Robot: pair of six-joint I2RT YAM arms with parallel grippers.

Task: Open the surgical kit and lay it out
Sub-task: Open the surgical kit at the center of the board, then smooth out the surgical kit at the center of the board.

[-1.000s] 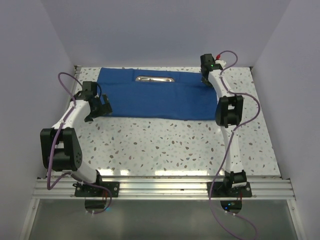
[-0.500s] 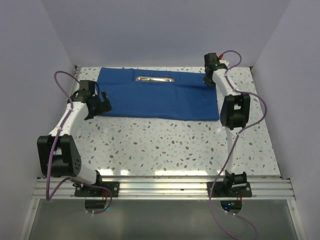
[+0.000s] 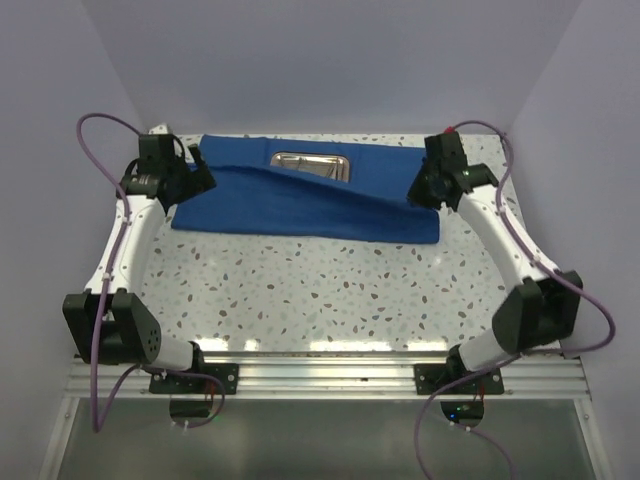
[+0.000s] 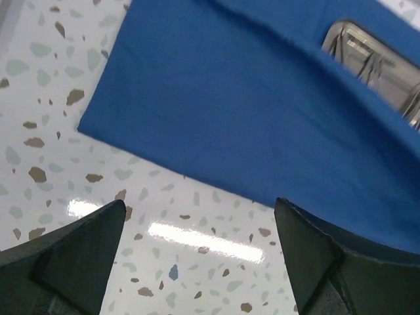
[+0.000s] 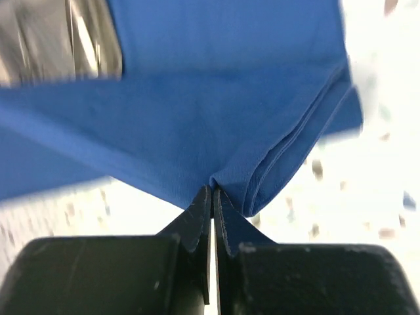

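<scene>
The royal-blue cloth wrap [image 3: 300, 205] lies across the back of the table. The shiny steel tray [image 3: 311, 165] sits on it, partly uncovered. My right gripper [image 3: 420, 192] is shut on a folded edge of the cloth [image 5: 197, 111] at its right end and holds that edge raised; the pinch shows in the right wrist view [image 5: 213, 188]. My left gripper [image 3: 200, 178] is open and empty above the cloth's left end. Its wrist view shows the gripper [image 4: 200, 205] over bare table, just short of the cloth's near edge [image 4: 249, 111]. Thin silver instruments lie in the tray [image 4: 374, 62]; their kinds are unclear.
The speckled tabletop [image 3: 330, 290] stretches in front of the cloth to the arm rail. Purple walls close in the back and both sides. The left arm's purple cable [image 3: 95, 135] loops near the left wall.
My right gripper has pulled the cloth's right edge up and toward the near right, uncovering more of the tray. My left gripper has moved toward the far left, beside the cloth's left end.
</scene>
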